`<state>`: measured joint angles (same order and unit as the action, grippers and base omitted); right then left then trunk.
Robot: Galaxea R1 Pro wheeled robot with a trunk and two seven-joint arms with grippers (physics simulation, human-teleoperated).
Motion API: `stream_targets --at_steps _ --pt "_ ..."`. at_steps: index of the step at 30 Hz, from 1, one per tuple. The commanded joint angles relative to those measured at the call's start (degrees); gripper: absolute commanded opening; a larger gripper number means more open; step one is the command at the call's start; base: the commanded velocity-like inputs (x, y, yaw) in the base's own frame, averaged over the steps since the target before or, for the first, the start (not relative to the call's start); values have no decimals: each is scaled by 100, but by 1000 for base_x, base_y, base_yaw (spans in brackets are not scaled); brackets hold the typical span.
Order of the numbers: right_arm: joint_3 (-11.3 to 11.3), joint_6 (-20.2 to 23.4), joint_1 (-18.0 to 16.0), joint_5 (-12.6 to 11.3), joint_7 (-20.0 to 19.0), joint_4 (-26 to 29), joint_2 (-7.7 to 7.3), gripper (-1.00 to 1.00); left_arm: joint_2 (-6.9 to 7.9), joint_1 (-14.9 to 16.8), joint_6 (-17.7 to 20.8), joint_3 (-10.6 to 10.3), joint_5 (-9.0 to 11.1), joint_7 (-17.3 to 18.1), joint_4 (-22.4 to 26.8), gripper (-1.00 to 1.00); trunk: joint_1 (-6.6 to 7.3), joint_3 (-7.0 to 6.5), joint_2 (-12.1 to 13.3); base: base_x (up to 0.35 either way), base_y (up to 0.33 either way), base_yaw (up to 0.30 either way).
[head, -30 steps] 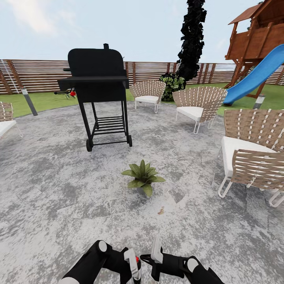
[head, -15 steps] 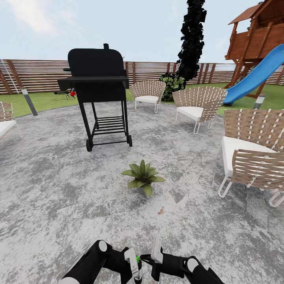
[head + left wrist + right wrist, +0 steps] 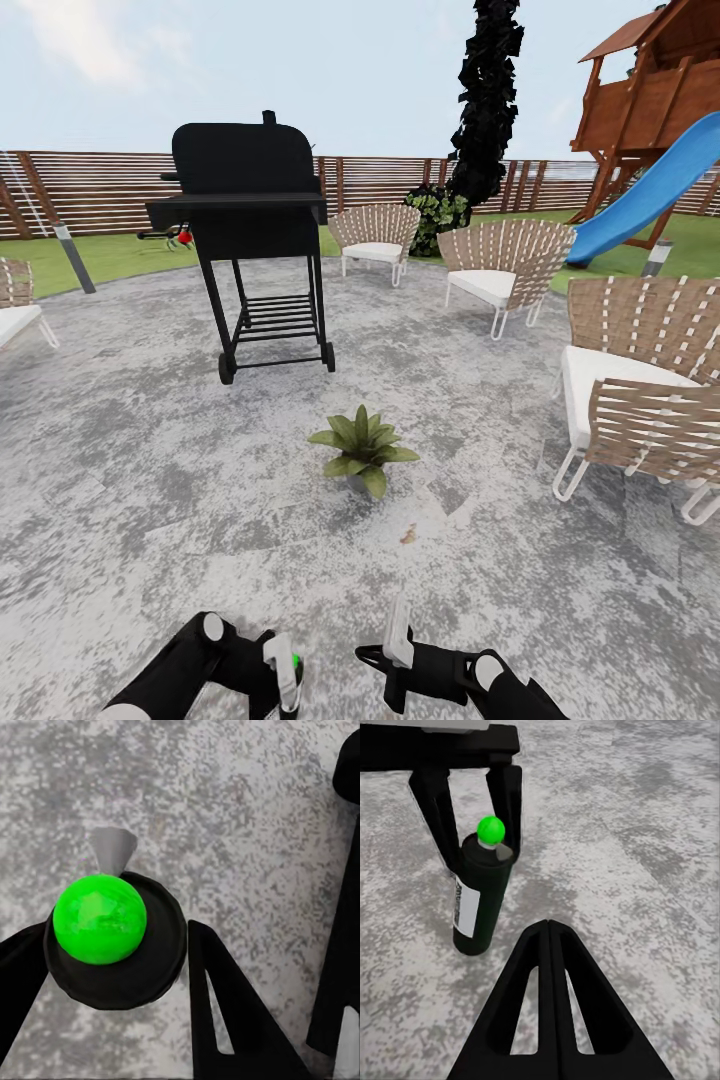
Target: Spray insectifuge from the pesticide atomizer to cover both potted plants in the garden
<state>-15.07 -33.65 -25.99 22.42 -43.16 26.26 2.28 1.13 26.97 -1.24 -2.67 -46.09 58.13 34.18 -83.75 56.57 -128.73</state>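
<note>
patio (image 3: 150,480): grey paving, wide | potted plant (image 3: 362,452): ahead on the paving, well apart from the arms | pesticide atomizer (image 3: 480,896): upright, pinched by left gripper (image 3: 285,680) near its top; looks rigid, light, smooth, so grip the body, not the green cap | right gripper (image 3: 551,937): fingers pressed together, holding nothing
</note>
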Motion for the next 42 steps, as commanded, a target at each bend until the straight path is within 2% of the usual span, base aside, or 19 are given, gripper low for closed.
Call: stream_targets --at_steps 1,7,9,10,14,17,20,23,24,26,27,30,34,35,37,42 --pt "4 -19 -2 34 3 3 0 -100 66 1 -16 -13 -14 7 9 -100 1 5 -2 0 0 0" --pt "4 -19 -2 42 9 2 0 -100 576 8 -6 12 9 1 9 -100 1 5 -2 0 0 0" --pt "4 -19 -2 43 9 2 0 -100 669 9 5 12 11 -2 9 -100 1 5 -2 0 0 0" --pt "4 -19 -2 43 9 2 0 100 714 9 10 14 15 -2 9 -100 1 5 -2 0 0 0" --pt "13 -27 -2 46 11 -5 -51 100 864 10 46 27 35 -87 9 -100 1 5 -2 0 0 0" --pt "21 -27 -2 60 20 -104 -93 100 888 -18 65 29 38 -383 3 -100 1 5 -2 0 0 0" --pt "29 -33 -2 94 36 -296 -165 100 887 -29 74 32 47 -523 10 -100 1 5 -2 0 0 0" --pt "49 -33 -2 108 106 -402 -215 100 865 -33 148 151 54 -595 16 -100 1 5 -2 0 0 0" --pt "57 -29 -2 110 251 -421 -255 100 857 -34 243 305 57 -623 17 -100 1 5 -2 0 0 0" --pt "69 -17 -2 98 749 -452 -455 100 829 -34 527 831 61 -750 15 -100 1 5 -2 0 0 0" --pt "73 -15 -2 91 916 -489 -530 100 822 -34 585 1012 59 -795 13 -100 1 5 -2 0 0 0" --pt "82 -22 -1 65 1749 -997 -690 100 794 -18 745 1604 64 -872 14 -100 1 5 -2 0 0 0" --pt "83 -30 8 23 2276 -1399 -716 100 786 -4 1182 1729 69 -880 10 -100 1 5 -2 0 0 0" --pt "85 -32 11 -47 2439 -1552 -720 100 785 -2 1318 1741 71 -881 17 -100 1 5 -2 0 0 0" --pt "89 -36 14 -637 3157 -2017 -712 100 782 7 1586 1752 73 -882 62 -100 1 5 -2 0 0 0" --pt "84 -45 15 -1668 4385 -2199 -668 100 781 15 1670 1779 87 -882 78 -100 1 5 -2 0 0 0"
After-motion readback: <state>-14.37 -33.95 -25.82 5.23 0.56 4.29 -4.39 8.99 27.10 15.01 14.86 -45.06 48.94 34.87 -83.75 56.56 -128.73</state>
